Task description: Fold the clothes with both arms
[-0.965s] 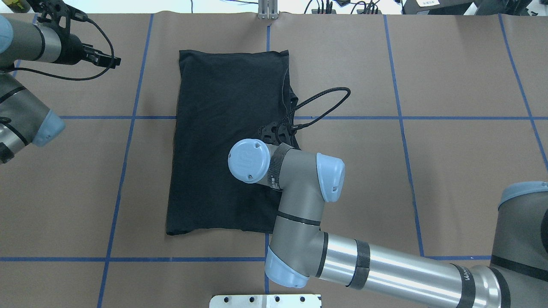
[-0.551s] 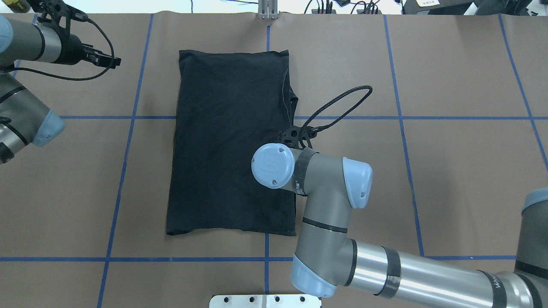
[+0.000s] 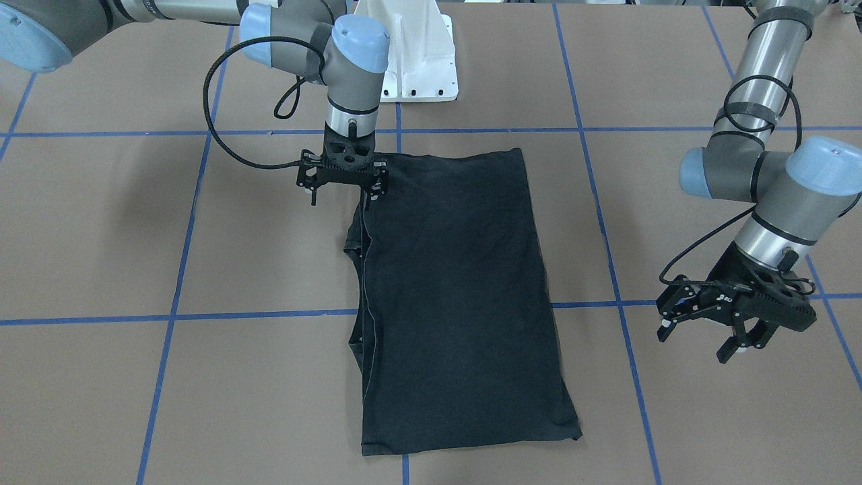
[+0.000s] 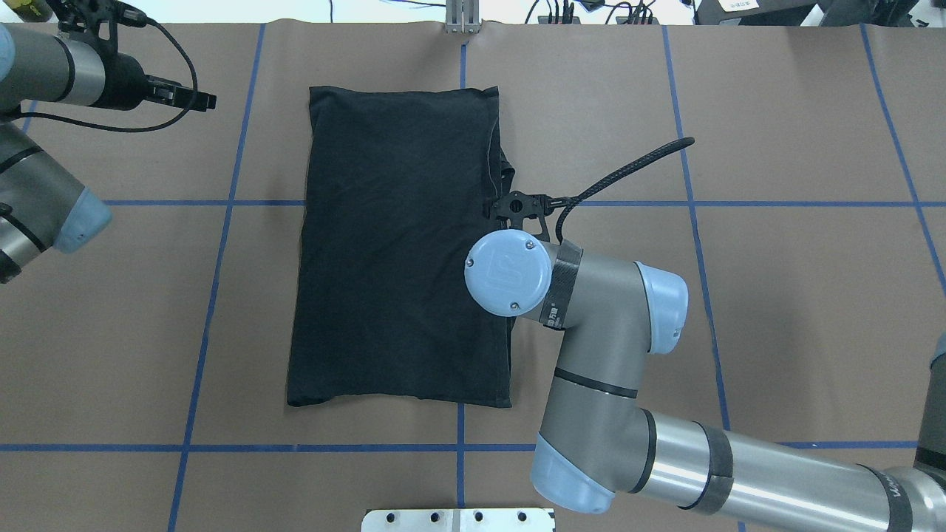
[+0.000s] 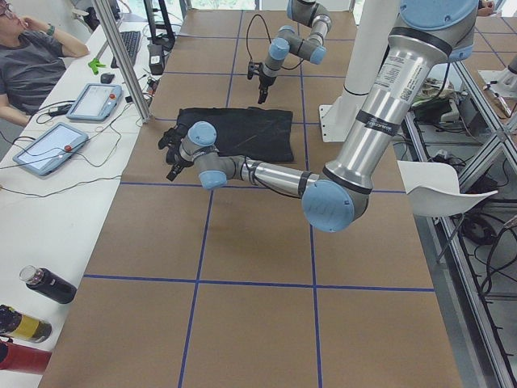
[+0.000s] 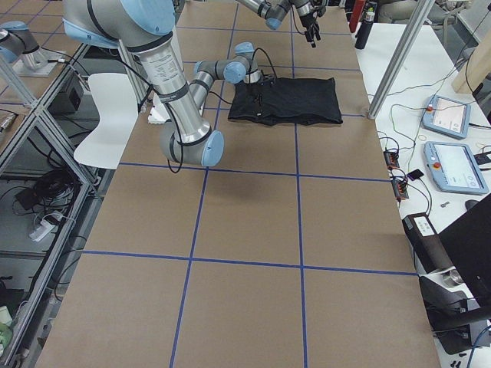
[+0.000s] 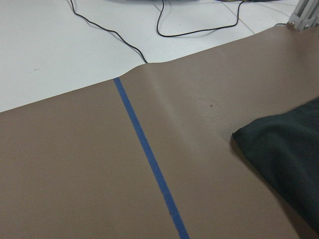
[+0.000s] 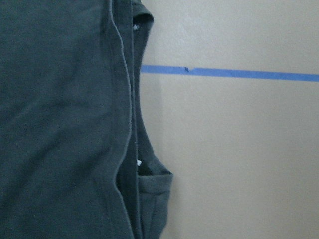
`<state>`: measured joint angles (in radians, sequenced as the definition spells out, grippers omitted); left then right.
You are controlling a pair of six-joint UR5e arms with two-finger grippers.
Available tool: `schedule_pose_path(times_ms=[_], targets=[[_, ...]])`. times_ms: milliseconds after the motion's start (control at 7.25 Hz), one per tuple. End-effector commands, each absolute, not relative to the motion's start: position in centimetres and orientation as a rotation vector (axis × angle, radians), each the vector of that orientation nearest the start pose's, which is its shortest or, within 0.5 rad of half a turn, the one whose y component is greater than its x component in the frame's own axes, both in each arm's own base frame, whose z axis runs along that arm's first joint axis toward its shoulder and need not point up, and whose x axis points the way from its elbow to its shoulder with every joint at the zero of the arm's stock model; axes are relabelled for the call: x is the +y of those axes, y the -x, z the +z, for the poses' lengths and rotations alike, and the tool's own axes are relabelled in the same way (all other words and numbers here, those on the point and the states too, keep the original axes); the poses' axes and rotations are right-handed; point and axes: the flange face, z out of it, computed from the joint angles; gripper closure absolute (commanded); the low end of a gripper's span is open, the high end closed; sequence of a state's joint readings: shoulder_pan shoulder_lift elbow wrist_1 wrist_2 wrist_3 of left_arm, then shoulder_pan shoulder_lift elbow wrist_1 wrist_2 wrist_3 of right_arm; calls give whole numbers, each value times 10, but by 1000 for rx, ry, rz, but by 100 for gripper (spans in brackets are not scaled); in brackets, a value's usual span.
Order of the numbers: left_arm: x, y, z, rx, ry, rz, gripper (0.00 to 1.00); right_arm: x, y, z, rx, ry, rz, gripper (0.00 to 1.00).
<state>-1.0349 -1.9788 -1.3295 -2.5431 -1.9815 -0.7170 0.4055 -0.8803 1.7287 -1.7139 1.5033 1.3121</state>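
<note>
The right gripper point(image 3: 341, 195) hangs wide apart and empty, the shirt's point(image 3: 458, 289) edge just beneath; the left gripper point(image 3: 698, 340) gapes empty, shirt well apart.

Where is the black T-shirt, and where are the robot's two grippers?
T-shirt point(image 4: 392, 244): overhead exterior view, middle of the cloth.
left gripper point(image 3: 700, 342): exterior front-facing view, midway between its jaws.
right gripper point(image 3: 341, 195): exterior front-facing view, midway between its jaws.
</note>
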Motion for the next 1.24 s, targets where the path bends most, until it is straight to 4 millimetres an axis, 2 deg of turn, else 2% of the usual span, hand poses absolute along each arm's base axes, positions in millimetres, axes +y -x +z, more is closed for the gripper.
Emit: schedule_pose_path(times_ms=[0, 138, 276, 414, 551, 689, 827, 965, 1103], targets=[[-580, -263, 413, 1054, -648, 1, 0, -397, 533, 189, -874, -320, 295, 0], [-537, -279, 395, 1113, -609, 2, 0, -388, 510, 196, -918, -331, 296, 0], [-492, -292, 376, 1170, -553, -3, 0, -384, 500, 209, -910, -331, 299, 0], [-448, -300, 368, 1208, -516, -25, 0, -388, 493, 214, -903, -335, 309, 0], [-413, -319, 372, 1203, -498, -58, 0, -389, 491, 215, -902, -337, 310, 0], [-379, -350, 375, 1195, -489, -70, 0, -389, 490, 218, -897, -336, 309, 0], [-352, -369, 374, 1145, -469, -54, 0, -389, 490, 222, -891, -336, 310, 0], [-332, -384, 365, 1102, -421, -51, 0, -389, 490, 227, -884, -333, 311, 0], [-309, -409, 369, 1087, -400, -76, 0, -389, 490, 228, -882, -334, 312, 0]])
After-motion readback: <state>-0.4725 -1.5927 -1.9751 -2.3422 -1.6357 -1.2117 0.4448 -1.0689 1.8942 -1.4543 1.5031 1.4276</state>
